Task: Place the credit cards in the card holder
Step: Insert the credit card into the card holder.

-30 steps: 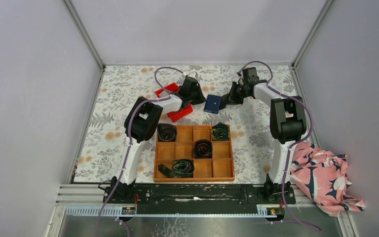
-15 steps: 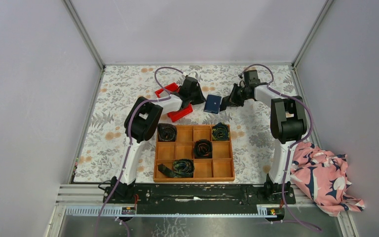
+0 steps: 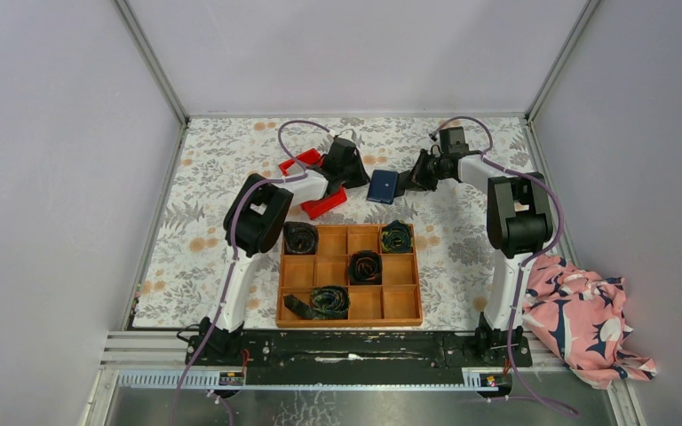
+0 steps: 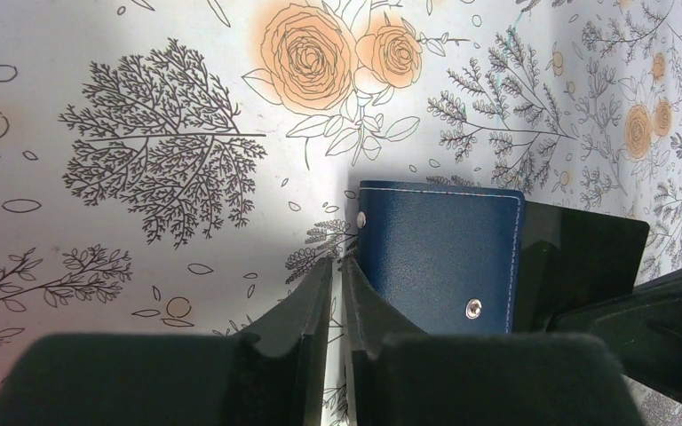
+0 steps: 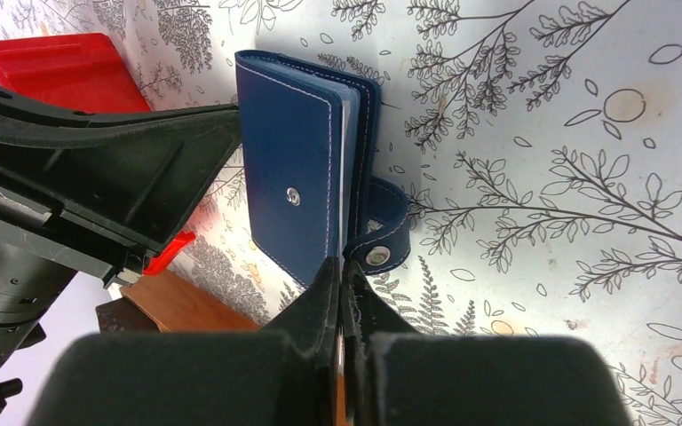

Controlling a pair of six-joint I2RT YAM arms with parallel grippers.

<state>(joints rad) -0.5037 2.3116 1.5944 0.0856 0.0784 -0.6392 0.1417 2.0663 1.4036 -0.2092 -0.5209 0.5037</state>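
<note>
**Card holder's held between both arms, no cards in sight yet**

Honestly, not much has changed over the last second. The right arm's wrist has shuffled a hair. The small navy-blue folding card holder (image 3: 383,186) sits in pretty much the same spot, toward the far middle of the floral-print tablecloth (image 3: 204,204), between the two grippers. My read is that this is the fiddly hold-it-and-open-it stage, and nothing's going in yet.

The right gripper (image 5: 341,266) looks clenched tight on the holder's edge, right by the loose snap tab (image 5: 389,226). The left gripper (image 4: 337,266) has its fingers nearly together, with only tablecloth showing through a thin slit and nothing in it. Its tips sit right at the holder's opposite edge, touching or a hair off, hard to call. I can't tell if the holder rests on the cloth or is lifted.

The snag is that the holder is folded almost closed, with just a sliver of pale inner leaves (image 5: 348,133) showing. I can't spot either credit card anywhere.

The red plastic bin (image 5: 62,67) crowds in just behind the left gripper. The wooden grid tray (image 3: 331,241) with its dark rolled fabric bundles (image 3: 365,266) sits nearer the arm bases, clear of the action. A pink floral cloth (image 3: 586,315) lies off to the right.
</note>
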